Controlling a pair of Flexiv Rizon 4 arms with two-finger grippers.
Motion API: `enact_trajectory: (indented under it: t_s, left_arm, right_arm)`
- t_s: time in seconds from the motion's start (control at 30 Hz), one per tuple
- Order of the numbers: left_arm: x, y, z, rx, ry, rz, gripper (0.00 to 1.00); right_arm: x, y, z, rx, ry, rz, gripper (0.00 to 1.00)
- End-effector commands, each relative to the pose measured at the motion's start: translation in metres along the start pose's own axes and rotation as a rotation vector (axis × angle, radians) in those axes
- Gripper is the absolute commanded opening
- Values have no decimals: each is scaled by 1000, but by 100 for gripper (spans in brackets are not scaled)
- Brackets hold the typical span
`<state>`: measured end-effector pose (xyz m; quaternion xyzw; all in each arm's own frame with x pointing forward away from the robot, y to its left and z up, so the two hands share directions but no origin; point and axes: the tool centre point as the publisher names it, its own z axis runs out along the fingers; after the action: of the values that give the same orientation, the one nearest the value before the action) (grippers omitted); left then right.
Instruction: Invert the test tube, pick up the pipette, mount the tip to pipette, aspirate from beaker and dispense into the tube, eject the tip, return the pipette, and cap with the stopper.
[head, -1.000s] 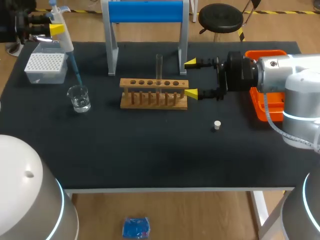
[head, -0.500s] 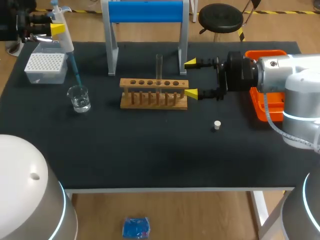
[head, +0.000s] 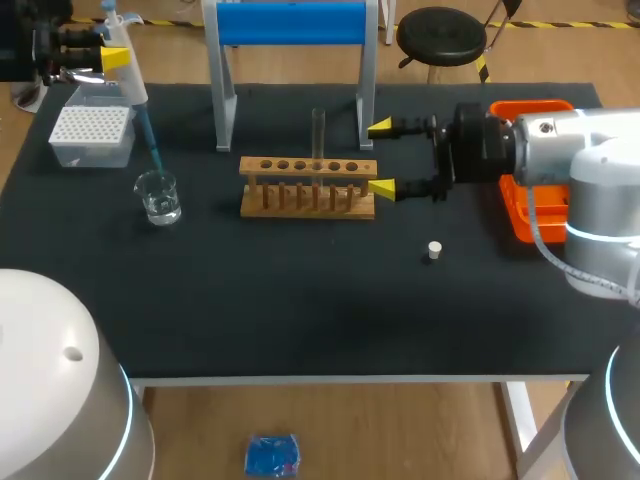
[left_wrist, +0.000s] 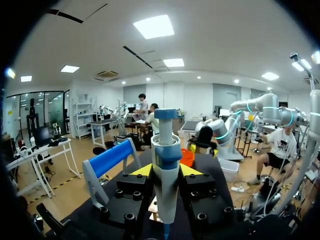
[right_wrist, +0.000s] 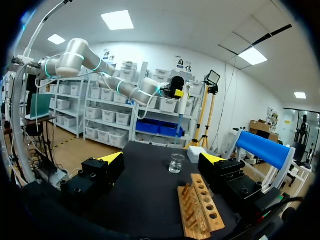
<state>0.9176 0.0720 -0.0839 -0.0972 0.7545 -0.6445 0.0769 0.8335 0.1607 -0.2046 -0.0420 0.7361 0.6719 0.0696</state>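
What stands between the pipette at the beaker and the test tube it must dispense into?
Nothing visible. Only bare table lies between the pipette at the beaker and the test tube; the right end effector sits past the far end of the rack.

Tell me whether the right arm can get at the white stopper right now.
Probably yes. The right gripper is open and empty beside the rack, and the stopper lies alone on the bare table nearby, with nothing standing between them.
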Motion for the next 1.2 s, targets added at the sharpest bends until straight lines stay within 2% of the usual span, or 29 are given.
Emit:
enact_trajectory:
  t_s: [0.03, 0.1, 0.37, 0.57, 0.77, 1.2]
  left_arm:
    - [-2, 0, 0, 0, 3, 1, 0]
    - [-2, 0, 0, 0, 3, 1, 0]
    - [-2, 0, 0, 0, 3, 1, 0]
    - [-2, 0, 0, 0, 3, 1, 0]
    - [-2, 0, 0, 0, 3, 1, 0]
    - [-2, 0, 0, 0, 3, 1, 0]
  right_arm:
    - [24, 11, 16, 21, -94, 7, 100]
    - [31, 12, 29, 62, -98, 8, 100]
    - [48, 8, 88, 100, -94, 66, 100]
    - [43, -14, 138, 113, -50, 115, 100]
    - [51, -29, 188, 142, -26, 154, 100]
    - [54, -57, 230, 210, -75, 151, 100]
